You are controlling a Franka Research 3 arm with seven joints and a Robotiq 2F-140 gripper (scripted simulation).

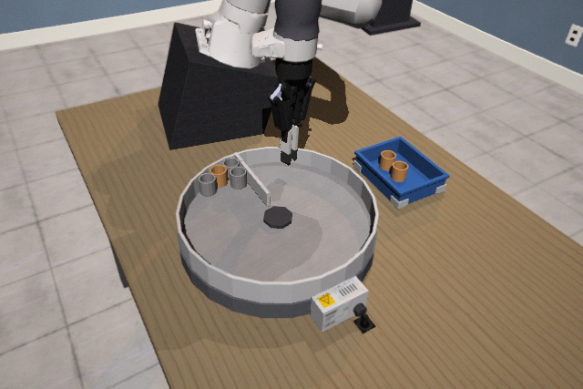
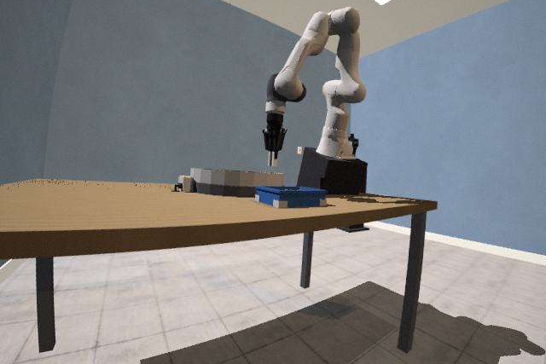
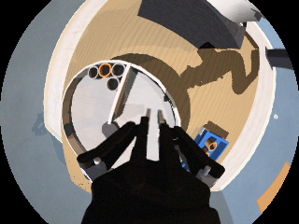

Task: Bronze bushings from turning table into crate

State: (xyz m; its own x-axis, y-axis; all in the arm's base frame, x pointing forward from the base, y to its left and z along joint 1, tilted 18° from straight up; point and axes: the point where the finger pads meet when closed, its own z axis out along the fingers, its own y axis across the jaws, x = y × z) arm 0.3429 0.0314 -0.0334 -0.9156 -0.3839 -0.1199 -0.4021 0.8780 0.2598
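My gripper (image 1: 288,158) (image 2: 273,164) (image 3: 153,115) is partly open and empty, pointing down above the back part of the turning table (image 1: 301,291) (image 2: 229,176) (image 3: 86,107). One bronze bushing (image 1: 219,178) (image 3: 105,71) stands at the turning table's back-left wall in the top view, among three grey steel bushings (image 1: 208,186) (image 1: 238,179) (image 3: 93,72) (image 3: 112,84). They are left of the divider, away from my fingers. The blue crate (image 1: 419,192) (image 2: 304,198) stands right of the turning table with two upright bronze bushings (image 1: 387,161) (image 1: 399,172) inside.
A thin divider (image 1: 254,180) runs from the turning table's back wall towards the dark hub (image 1: 278,217). The raised wall surrounds the disc. A white box (image 1: 340,305) with a warning label and a small black stand (image 1: 363,322) are at the front. The dark robot base (image 1: 216,102) stands behind.
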